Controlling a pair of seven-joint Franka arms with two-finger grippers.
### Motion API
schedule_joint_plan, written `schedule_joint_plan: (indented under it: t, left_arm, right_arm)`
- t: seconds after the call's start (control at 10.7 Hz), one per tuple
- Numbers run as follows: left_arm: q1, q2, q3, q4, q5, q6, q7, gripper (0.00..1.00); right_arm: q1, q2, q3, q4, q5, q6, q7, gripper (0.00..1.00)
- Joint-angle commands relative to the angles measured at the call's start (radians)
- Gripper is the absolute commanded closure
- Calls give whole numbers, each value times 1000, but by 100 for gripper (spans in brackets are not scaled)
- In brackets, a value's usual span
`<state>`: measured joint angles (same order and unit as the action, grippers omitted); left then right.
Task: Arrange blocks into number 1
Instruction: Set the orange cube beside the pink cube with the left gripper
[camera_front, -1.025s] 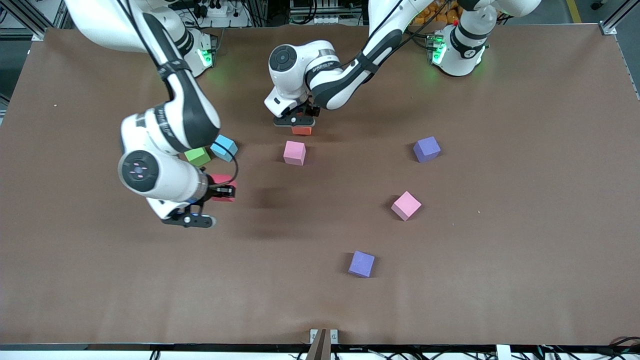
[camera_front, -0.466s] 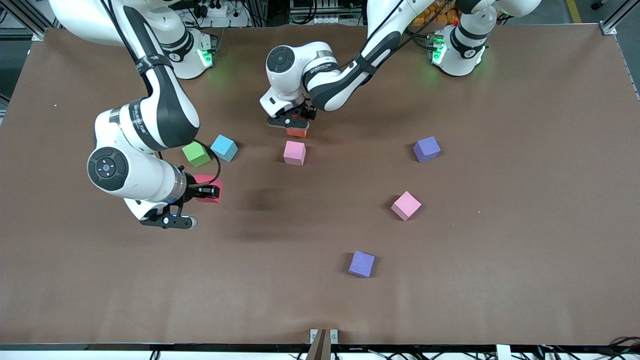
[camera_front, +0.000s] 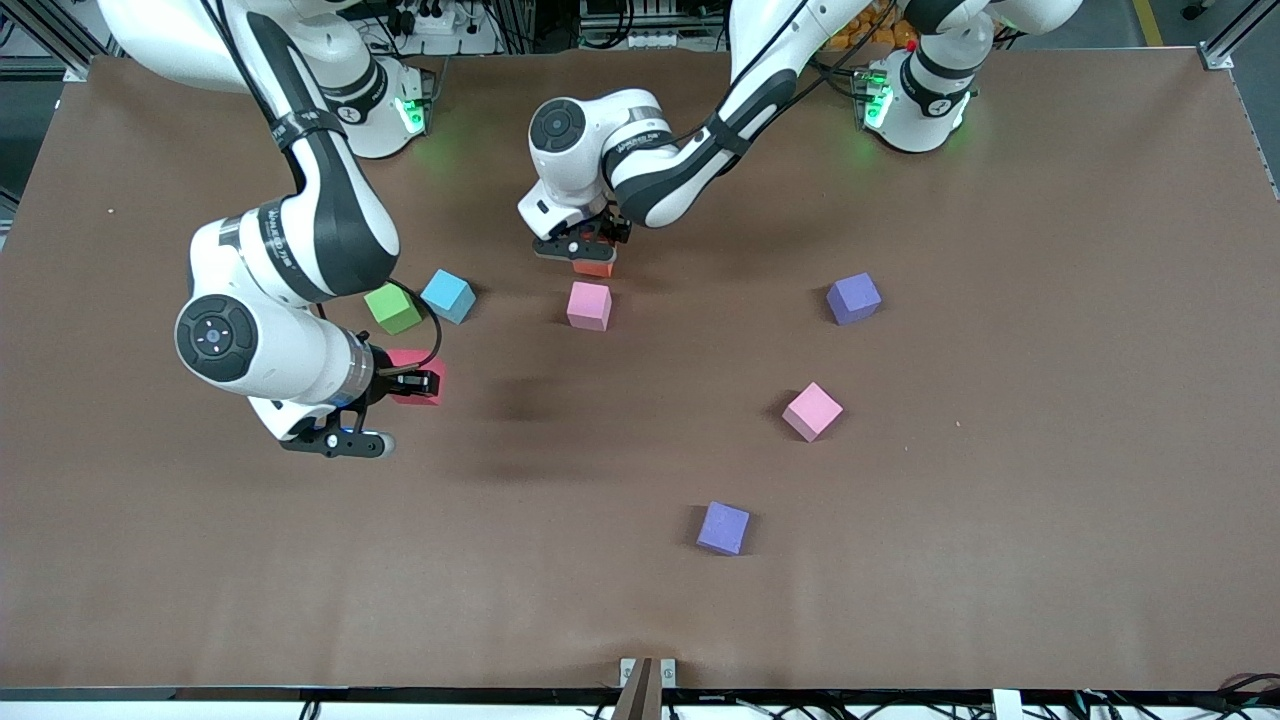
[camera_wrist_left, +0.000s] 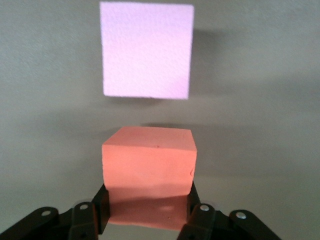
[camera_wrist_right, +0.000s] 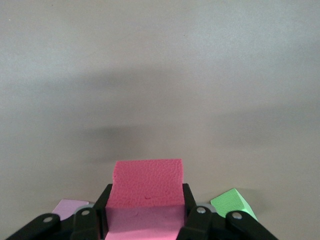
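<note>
Grippers both clench cubes: left gripper (camera_front: 592, 243) the orange block (camera_front: 594, 265) beside a pink block (camera_front: 589, 305), right gripper (camera_front: 420, 383) the red block (camera_front: 412, 374).

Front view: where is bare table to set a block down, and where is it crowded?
Bare: the stretch between the red block in the right end effector and the lower pink block. Also bare: the strip nearer the camera than the purple cube. Crowded: around the green cube and light blue block.
</note>
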<state>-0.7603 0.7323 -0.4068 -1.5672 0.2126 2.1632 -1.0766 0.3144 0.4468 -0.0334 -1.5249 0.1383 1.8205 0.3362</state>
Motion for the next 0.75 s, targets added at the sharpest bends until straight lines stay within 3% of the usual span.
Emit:
schedule_joint_plan:
  t: [0.0,0.65]
  left_arm:
    - [-19,19,26,44,11,-22,-6,100]
    - [-43,47,62,79,11,-20,-19,100]
  right_arm:
    - [-5,-13,6,-9,-2,-7,-2,100]
    - [0,-8,6,-9,0,-6,4,100]
